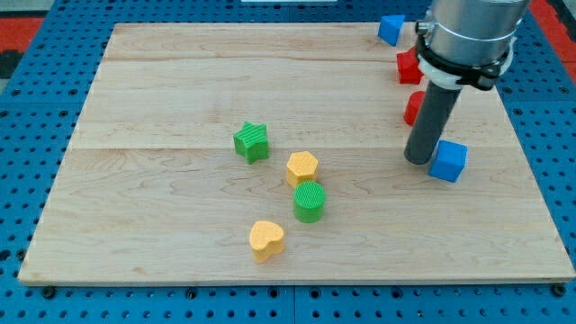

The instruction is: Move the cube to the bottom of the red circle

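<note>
With no jaws to open or close, my tip (418, 159) touches the blue cube (448, 161) on its left, below the red circle (413, 108); final nudge leftward remains.

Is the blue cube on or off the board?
On: the blue cube rests on the wooden board, beside my tip.
</note>
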{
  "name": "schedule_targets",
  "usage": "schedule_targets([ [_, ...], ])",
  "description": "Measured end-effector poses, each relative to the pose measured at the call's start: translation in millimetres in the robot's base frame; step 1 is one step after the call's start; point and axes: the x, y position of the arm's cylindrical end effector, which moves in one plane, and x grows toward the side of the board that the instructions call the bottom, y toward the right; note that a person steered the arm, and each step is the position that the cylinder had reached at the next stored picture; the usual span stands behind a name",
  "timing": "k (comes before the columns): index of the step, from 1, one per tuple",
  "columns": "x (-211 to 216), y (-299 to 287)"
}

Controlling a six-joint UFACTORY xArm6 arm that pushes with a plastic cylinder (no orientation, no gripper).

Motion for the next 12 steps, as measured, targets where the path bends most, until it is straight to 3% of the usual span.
schedule_targets([
  [2,6,-48],
  [3,39,-47],
  [4,102,0],
  [5,100,70],
  [7,75,97],
  [8,74,84],
  [11,16,40],
  [12,16,52],
])
